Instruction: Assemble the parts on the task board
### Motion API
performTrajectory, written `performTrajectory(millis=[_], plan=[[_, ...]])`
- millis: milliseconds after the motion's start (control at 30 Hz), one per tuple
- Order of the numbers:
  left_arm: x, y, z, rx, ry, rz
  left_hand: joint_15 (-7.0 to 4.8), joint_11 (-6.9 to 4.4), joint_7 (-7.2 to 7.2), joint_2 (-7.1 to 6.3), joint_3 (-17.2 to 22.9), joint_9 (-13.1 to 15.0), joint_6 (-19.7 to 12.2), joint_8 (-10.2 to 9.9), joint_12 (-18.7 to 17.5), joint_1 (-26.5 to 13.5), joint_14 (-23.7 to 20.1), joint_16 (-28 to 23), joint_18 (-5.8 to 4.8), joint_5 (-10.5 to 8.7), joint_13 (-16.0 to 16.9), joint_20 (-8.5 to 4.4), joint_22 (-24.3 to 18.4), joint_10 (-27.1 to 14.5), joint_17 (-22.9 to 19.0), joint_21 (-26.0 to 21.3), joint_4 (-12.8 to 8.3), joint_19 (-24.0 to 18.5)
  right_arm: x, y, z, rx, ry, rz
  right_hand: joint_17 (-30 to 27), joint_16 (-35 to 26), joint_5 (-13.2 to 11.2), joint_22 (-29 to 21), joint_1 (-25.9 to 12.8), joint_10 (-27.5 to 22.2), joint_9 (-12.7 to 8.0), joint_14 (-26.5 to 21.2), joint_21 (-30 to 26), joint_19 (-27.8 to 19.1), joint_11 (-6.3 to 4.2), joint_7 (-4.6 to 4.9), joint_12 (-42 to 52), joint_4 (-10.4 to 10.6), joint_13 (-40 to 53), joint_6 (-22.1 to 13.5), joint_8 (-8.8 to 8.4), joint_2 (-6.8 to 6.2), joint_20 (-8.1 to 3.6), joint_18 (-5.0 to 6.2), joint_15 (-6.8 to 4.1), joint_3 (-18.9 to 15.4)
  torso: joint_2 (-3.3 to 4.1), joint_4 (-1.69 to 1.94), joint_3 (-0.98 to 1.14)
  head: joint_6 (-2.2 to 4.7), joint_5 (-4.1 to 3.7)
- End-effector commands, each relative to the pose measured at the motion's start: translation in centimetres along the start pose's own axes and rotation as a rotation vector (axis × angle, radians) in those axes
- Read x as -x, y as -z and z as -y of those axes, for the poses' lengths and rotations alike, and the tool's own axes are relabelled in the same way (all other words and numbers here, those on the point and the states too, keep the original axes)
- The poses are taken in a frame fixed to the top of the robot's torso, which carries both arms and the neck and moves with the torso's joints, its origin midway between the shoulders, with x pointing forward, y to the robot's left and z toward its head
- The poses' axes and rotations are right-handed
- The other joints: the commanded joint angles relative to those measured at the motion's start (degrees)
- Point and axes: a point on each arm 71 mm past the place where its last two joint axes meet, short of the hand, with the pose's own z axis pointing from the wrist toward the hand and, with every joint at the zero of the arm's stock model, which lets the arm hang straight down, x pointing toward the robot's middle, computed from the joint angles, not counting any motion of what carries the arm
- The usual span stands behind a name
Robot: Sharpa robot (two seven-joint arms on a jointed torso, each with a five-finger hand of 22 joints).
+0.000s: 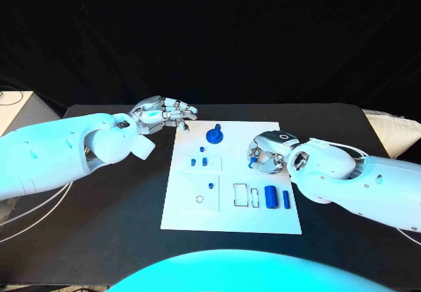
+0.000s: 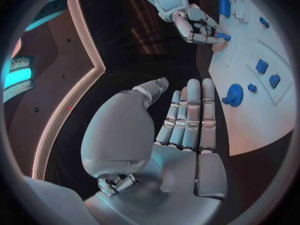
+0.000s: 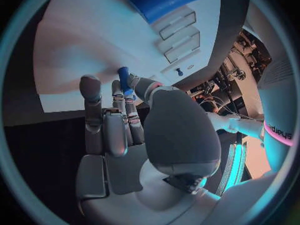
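At the upper left of the head view my left hand (image 1: pixel 164 114) hovers just off the far left corner of the flat white rectangular task board (image 1: pixel 188 210), fingers loosely apart and straight, holding nothing. Moving right, a round blue knob-like part (image 1: pixel 215 134) stands near the board's top centre, and two small blue blocks (image 1: pixel 199 162) sit below it. Lower right, a blue cylinder (image 1: pixel 271 196) and a slim blue bar (image 1: pixel 286 199) lie beside empty outlined slots. At centre right my right hand (image 1: pixel 268 152) pinches a small blue peg (image 3: pixel 124 79) at its fingertips over the board. I judge the pinch shallow: a tilted peg could miss its seat, or slip out and roll.
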Motion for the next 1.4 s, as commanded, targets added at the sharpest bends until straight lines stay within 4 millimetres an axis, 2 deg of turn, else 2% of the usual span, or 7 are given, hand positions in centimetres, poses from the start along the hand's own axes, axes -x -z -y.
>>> performTrajectory(millis=[33, 333, 600, 700, 967, 1200, 1400], plan=[[-0.2, 0.0, 0.1, -0.006, 0.010, -0.023, 0.50, 0.07, -0.08, 0.07, -0.19, -0.04, -0.33, -0.19, -0.20, 0.11, -0.07, -0.28, 0.77, 0.25, -0.06, 0.13, -0.08, -0.46, 0.06, -0.20, 0.07, 0.41, 0.6, 0.2, 0.0, -0.002, -0.004, 0.074, 0.15, 0.35, 0.16, 0.36, 0.51, 3.49, 1.75, 1.82, 0.37, 0.45, -3.11, -0.26, 0.17, -0.36, 0.52, 0.42, 0.67, 1.14, -0.08, -0.74, -0.59, 0.07, -0.05, 0.01, 0.02, 0.00, 0.04], [-0.1, 0.0, 0.1, -0.006, 0.008, -0.018, 0.50, 0.07, -0.08, 0.07, -0.19, -0.04, -0.33, -0.19, -0.20, 0.11, -0.07, -0.28, 0.77, 0.25, -0.06, 0.13, -0.08, -0.46, 0.06, -0.20, 0.07, 0.41, 2.3, 1.9, -0.8, 0.020, -0.044, 0.119, 0.26, 0.39, 0.13, 0.77, 0.36, 3.75, 2.24, 1.86, 0.67, 0.62, -3.14, -0.28, -0.02, -0.69, 0.63, 0.38, 1.08, 0.89, -0.18, -0.82, -0.66, 0.03, -0.09, -0.06, -0.05, 0.00, 0.14], [-0.1, -0.1, 0.1, -0.008, 0.009, -0.019, 0.50, 0.07, -0.08, 0.07, -0.19, -0.04, -0.33, -0.19, -0.20, 0.11, -0.07, -0.28, 0.77, 0.25, -0.06, 0.13, -0.08, -0.46, 0.06, -0.20, 0.07, 0.41, 3.2, 2.5, -3.5, 0.095, -0.072, 0.131, 0.25, 0.39, 0.14, 0.76, 0.32, 3.77, 2.34, 1.86, 0.63, 0.60, -3.17, -0.29, -0.09, -0.78, 0.65, 0.37, 1.17, 0.80, -0.20, -0.82, -0.67, 0.00, -0.02, -0.05, 0.04, 0.00, 0.68], [-0.2, -0.2, 0.1, -0.008, 0.009, -0.023, 0.50, 0.07, -0.08, 0.07, -0.19, -0.04, -0.33, -0.19, -0.20, 0.11, -0.07, -0.28, 0.77, 0.25, -0.06, 0.13, -0.08, -0.46, 0.06, -0.20, 0.07, 0.41, 2.8, 2.0, -5.2, 0.144, -0.085, 0.116, 0.11, 0.32, 0.17, 0.54, 0.41, 3.74, 2.45, 1.83, 0.40, 0.48, -3.18, -0.26, -0.21, -0.95, 0.66, 0.29, 1.23, 0.77, -0.23, -0.77, -0.69, 0.07, -0.07, -0.11, 0.07, 0.00, 0.92], [-0.5, -0.3, 0.1, -0.009, 0.011, -0.030, 0.51, 0.07, -0.09, 0.11, -0.24, -0.03, -0.36, -0.17, -0.17, 0.14, -0.10, -0.31, 0.77, 0.26, -0.07, 0.14, -0.20, -0.53, 0.08, -0.35, 0.15, 0.49, 0.1, 0.8, -10.1, 0.269, -0.126, 0.067, -0.34, 0.12, 0.25, 0.07, 0.40, 3.55, 2.68, 1.73, -0.16, 0.17, -3.00, -0.01, -0.58, -1.21, 0.69, -0.25, 1.20, 0.90, -0.24, -0.67, -0.60, 0.33, 0.07, 0.07, -0.02, 0.00, 1.32], [-0.6, -0.4, 0.1, -0.009, 0.012, -0.035, 0.51, 0.07, -0.09, 0.11, -0.24, -0.03, -0.36, -0.17, -0.17, 0.14, -0.10, -0.31, 0.77, 0.26, -0.07, 0.14, -0.20, -0.53, 0.08, -0.35, 0.15, 0.49, -1.5, 0.3, -12.4, 0.325, -0.139, 0.040, -0.51, 0.03, 0.34, -0.06, 0.51, 3.46, 2.82, 1.70, -0.35, 0.04, -2.94, 0.10, -0.77, -1.50, 0.74, -0.45, 1.22, 0.86, -0.22, -0.64, -0.56, 0.46, -0.02, 0.05, -0.11, 0.00, 2.07], [-0.8, -0.5, 0.1, -0.010, 0.013, -0.041, 0.50, 0.07, -0.10, 0.09, -0.28, -0.02, -0.36, -0.15, -0.14, 0.18, -0.12, -0.32, 0.77, 0.25, -0.07, 0.14, -0.26, -0.54, 0.09, -0.42, 0.16, 0.53, -2.4, -0.1, -13.1, 0.338, -0.134, 0.019, -0.53, 0.02, 0.36, -0.13, 0.52, 3.45, 2.84, 1.69, -0.42, 0.00, -2.92, 0.12, -0.80, -1.56, 0.75, -0.48, 1.22, 0.85, -0.22, -0.62, -0.54, 0.48, -0.02, -0.05, -0.09, 0.00, 2.45]])
